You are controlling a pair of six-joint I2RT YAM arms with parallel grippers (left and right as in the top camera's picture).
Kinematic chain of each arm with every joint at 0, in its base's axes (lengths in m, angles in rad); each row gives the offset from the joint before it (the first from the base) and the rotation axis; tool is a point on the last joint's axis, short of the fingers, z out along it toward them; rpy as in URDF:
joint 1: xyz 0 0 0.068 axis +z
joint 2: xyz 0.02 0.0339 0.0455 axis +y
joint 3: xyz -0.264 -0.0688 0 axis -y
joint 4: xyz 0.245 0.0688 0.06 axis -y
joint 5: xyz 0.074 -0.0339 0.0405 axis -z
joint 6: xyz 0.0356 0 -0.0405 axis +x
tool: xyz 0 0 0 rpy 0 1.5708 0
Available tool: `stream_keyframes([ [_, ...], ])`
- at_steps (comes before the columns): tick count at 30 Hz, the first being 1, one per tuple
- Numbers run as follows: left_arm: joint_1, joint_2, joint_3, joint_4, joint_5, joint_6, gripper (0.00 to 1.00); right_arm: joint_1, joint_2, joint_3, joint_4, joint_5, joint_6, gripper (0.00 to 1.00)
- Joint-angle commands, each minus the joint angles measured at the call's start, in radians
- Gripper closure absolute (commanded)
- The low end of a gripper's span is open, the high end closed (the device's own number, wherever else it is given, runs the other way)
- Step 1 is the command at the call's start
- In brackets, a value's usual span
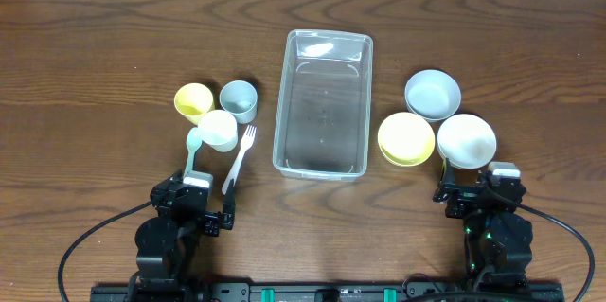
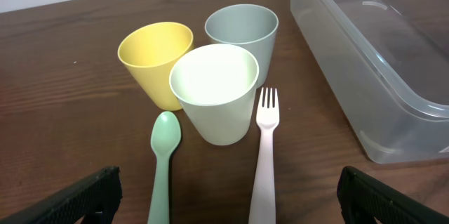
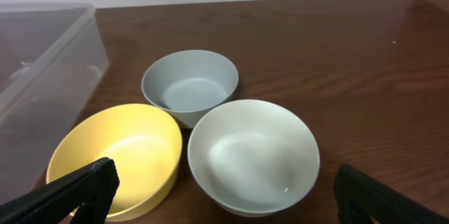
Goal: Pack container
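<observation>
Though wide open and empty, left end effector [image 2: 228, 199], right end effector [image 3: 228, 196], container [image 1: 322, 103] ahead between.

Cups [image 1: 220, 113] left, bowls [image 1: 436, 122] right of container [image 1: 323, 103]

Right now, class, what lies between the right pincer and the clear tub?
The yellow bowl lies between the right pincer and the clear tub, next to the white bowl. The overhead view shows this best.
</observation>
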Motion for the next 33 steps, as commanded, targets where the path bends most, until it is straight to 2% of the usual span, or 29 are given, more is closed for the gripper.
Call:
stream_keyframes([
  [1, -0.003, -0.007, -0.019, 0.005, 0.014, -0.005, 0.02, -0.011, -0.009, -0.006, 0.005, -0.067, 0.063, 0.01],
  [4, -0.003, -0.007, -0.019, 0.005, 0.014, -0.005, 0.02, -0.011, -0.009, -0.005, 0.004, -0.174, 0.154, 0.01],
  [8, -0.003, -0.007, -0.019, 0.005, 0.014, -0.005, 0.02, -0.011, -0.008, 0.021, 0.006, -0.258, 0.157, 0.01],
  [11, -0.003, -0.007, -0.019, 0.005, 0.014, -0.005, 0.02, -0.011, 0.019, 0.103, -0.008, -0.246, 0.093, 0.01],
  [14, -0.003, -0.007, -0.019, 0.005, 0.014, -0.005, 0.02, -0.011, 0.126, 0.256, -0.078, -0.174, 0.048, 0.01],
  [20, -0.003, -0.007, -0.019, 0.005, 0.014, -0.005, 0.02, -0.011, 0.511, 0.683, -0.332, -0.057, 0.022, 0.01],
  [25, -0.003, -0.007, -0.019, 0.005, 0.014, -0.005, 0.02, -0.011, 0.923, 1.125, -0.600, -0.030, 0.016, 0.01],
  [29, -0.003, -0.007, -0.019, 0.005, 0.014, -0.005, 0.02, -0.011, 1.243, 1.478, -0.795, -0.086, 0.014, 0.01],
  [33, -0.003, -0.007, -0.019, 0.005, 0.014, -0.005, 0.02, -0.012, 1.465, 1.662, -0.824, -0.203, -0.026, 0.01],
])
